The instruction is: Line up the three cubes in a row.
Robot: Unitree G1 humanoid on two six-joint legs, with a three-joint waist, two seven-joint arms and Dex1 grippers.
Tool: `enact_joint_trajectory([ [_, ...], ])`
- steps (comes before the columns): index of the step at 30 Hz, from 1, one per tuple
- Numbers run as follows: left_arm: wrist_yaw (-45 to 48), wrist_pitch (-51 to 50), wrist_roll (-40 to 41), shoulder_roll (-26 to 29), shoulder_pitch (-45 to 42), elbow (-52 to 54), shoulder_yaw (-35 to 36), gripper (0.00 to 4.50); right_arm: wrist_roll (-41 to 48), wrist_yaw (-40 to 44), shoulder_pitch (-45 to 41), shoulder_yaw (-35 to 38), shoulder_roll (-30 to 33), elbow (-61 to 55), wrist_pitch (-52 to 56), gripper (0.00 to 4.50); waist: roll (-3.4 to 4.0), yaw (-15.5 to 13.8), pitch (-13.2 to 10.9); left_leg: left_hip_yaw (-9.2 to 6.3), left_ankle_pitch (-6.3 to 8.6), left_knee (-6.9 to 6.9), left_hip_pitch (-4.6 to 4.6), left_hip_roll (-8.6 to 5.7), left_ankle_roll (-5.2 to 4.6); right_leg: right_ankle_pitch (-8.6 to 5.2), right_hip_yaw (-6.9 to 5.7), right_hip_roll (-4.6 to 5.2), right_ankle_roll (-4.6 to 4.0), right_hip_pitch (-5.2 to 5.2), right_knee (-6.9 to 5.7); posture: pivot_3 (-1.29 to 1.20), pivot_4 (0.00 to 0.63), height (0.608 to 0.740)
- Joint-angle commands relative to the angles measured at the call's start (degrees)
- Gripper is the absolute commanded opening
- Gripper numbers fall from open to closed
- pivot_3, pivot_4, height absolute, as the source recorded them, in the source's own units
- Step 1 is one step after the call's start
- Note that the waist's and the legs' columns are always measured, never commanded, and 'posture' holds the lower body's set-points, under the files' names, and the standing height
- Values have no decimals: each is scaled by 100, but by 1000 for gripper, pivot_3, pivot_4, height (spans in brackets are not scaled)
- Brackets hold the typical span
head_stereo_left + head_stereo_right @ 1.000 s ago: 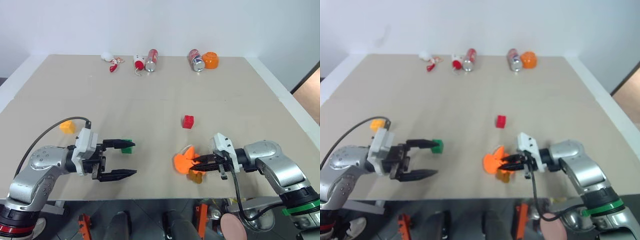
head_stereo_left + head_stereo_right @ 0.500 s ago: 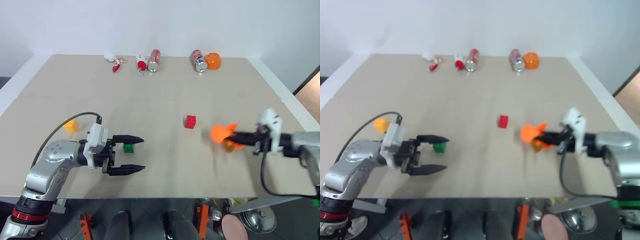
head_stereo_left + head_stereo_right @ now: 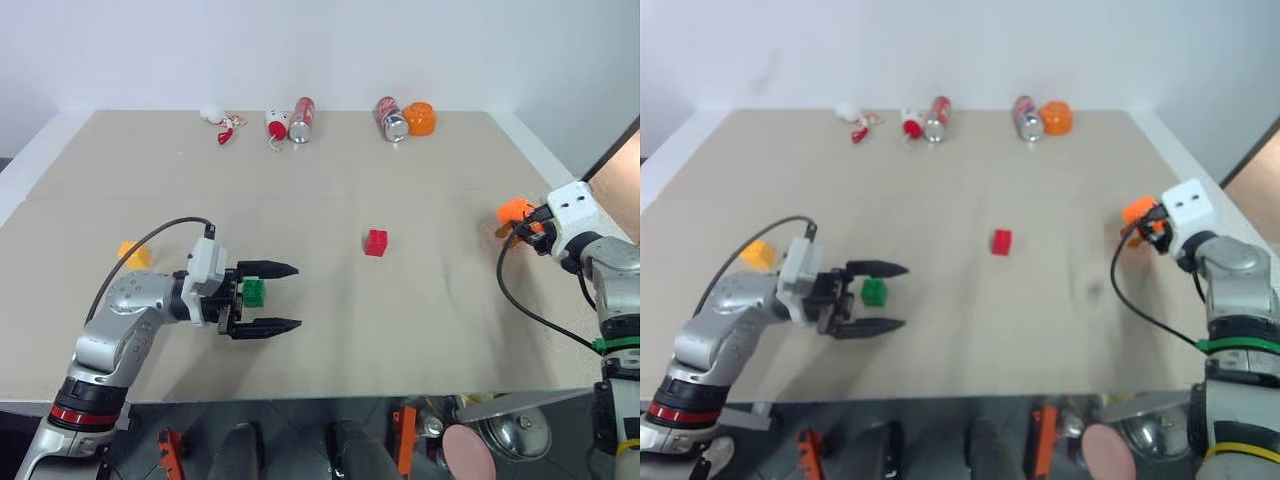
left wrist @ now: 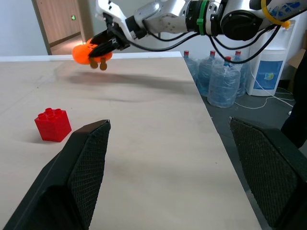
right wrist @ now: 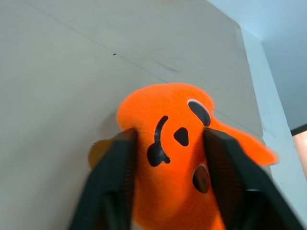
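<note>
The beige counter (image 3: 420, 330) carries everything. The right gripper (image 5: 168, 143) is over the counter's right edge, and the orange pumpkin-face toy (image 5: 172, 143) sits between its two fingers (image 5: 112, 182), both of which touch it. The left gripper (image 3: 268, 297) points right with its fingers wide apart and nothing held. The green cube (image 3: 254, 292) sits on the counter below those raised fingers. The red cube (image 3: 376, 243) lies well beyond the left fingertips, at mid-counter. The yellow-orange cube (image 3: 131, 254) lies behind the left gripper, beside its arm.
</note>
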State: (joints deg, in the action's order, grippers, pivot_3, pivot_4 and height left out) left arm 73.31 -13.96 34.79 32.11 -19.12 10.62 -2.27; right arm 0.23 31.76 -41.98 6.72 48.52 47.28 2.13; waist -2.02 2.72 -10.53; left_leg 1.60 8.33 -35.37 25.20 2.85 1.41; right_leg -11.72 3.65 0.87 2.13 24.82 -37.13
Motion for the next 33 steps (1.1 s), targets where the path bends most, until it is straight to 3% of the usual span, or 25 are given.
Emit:
enact_joint_trajectory([
  [1, -80, 21, 53, -58, -52, 119, 50, 4098, 124, -297, -368, 272, -12, 222, -85, 3338, 0, 0, 0, 0, 0, 0, 1, 0, -1, 0, 0, 0, 0, 0, 0, 0, 150, 740],
  [2, -107, 16, 59, -71, -33, 140, 48, 4098, 221, -286, -424, 342, -55, 262, -86, 3957, 0, 1, 0, 0, 1, 0, 1, -1, -1, 0, 1, 0, 1, -1, 0, 0, 150, 740],
  [10, -322, 84, -6, -268, -8, 84, 35, 4098, 590, -431, -670, 666, -214, 187, -265, 3957, 0, 4, 0, 2, -2, -3, -2, -1, -6, 0, 12, -5, 1, -3, 0, 0, 150, 740],
  [18, -544, 290, -203, -698, -204, -249, -46, 4098, 1453, 2006, 236, 164, -430, -1824, 515, 3957, 3, 1, 2, -4, -5, -4, -11, 7, -11, 5, 30, -32, 6, -14, 0, 0, 150, 740],
  [22, -632, 323, -275, -847, -230, -259, -103, 4098, 1505, 2804, 643, -175, -355, -2373, 646, 3957, 5, -3, 2, -6, -5, -4, -10, 5, -11, 5, 40, -36, 6, -20, 0, 0, 150, 740],
  [27, -631, 394, -332, -888, -242, -346, -79, 4098, 1394, 3367, 364, -410, -375, -1889, 667, 3957, 5, 2, 2, -4, -5, -10, -11, 4, -11, 5, 45, -37, 6, -19, 0, 0, 150, 740],
  [33, -727, 554, -426, -911, -211, -367, -77, 4098, 1197, 3306, -55, -579, -762, -1298, 547, 3957, 5, 9, 2, -6, -6, -15, -18, 5, -13, 11, 49, -45, -4, -14, 0, 0, 150, 740],
])
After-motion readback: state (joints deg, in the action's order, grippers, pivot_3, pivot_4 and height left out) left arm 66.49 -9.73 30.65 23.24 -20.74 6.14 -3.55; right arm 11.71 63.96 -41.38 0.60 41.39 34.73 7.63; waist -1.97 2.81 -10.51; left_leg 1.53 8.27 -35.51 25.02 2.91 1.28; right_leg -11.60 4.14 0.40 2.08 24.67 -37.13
